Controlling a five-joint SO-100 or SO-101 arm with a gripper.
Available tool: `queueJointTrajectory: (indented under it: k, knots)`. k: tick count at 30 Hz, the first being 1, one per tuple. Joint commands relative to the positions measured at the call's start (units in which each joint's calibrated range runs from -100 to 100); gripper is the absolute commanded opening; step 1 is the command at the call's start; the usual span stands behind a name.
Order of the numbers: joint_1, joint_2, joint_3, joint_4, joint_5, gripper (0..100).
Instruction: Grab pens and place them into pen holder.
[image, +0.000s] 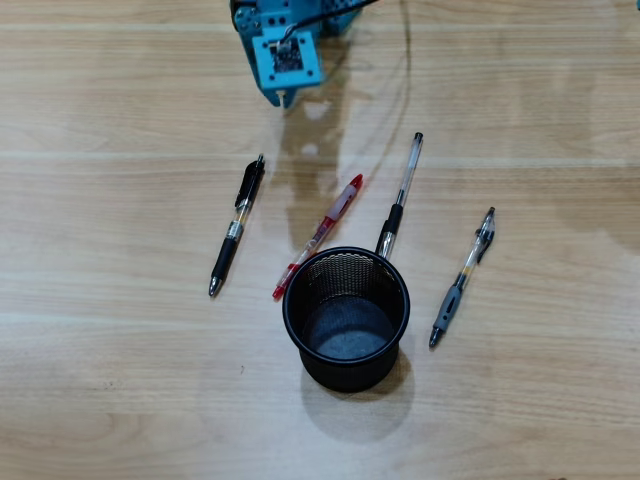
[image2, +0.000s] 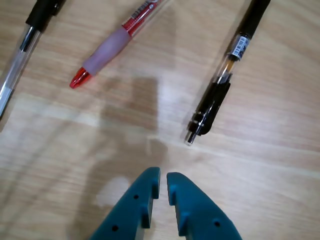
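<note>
Several pens lie on the wooden table in the overhead view: a black pen (image: 237, 225) at left, a red pen (image: 319, 236), a clear pen with a black sleeve (image: 400, 200) and a grey-sleeved pen (image: 463, 277) at right. The black mesh pen holder (image: 347, 376) stands upright and empty in front of them, its rim touching the tips of the red and clear pens. My teal gripper (image: 287, 100) hovers beyond the pens. In the wrist view the gripper (image2: 163, 175) is shut on nothing, just short of the black pen (image2: 220, 90); the red pen (image2: 115, 42) and clear pen (image2: 20, 55) lie further left.
A thin dark cable (image: 405, 60) hangs from the arm over the table at the top of the overhead view. Bare wood surrounds the pens and holder on all sides.
</note>
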Motion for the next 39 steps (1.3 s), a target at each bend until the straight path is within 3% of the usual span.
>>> queueJointTrajectory:
  k: [1,5,19,28,39]
  knots:
    - [-0.06,11.85,-10.87,-0.58,-1.06,2]
    - [-0.25,23.69,-20.96,-0.50,-1.06,3]
    - [0.30,44.69,-36.91,-0.75,-5.63,20]
    - [1.84,54.94,-49.62,-0.50,-5.74,20]
    - [5.11,60.73,-50.80,0.37,-7.77,20]
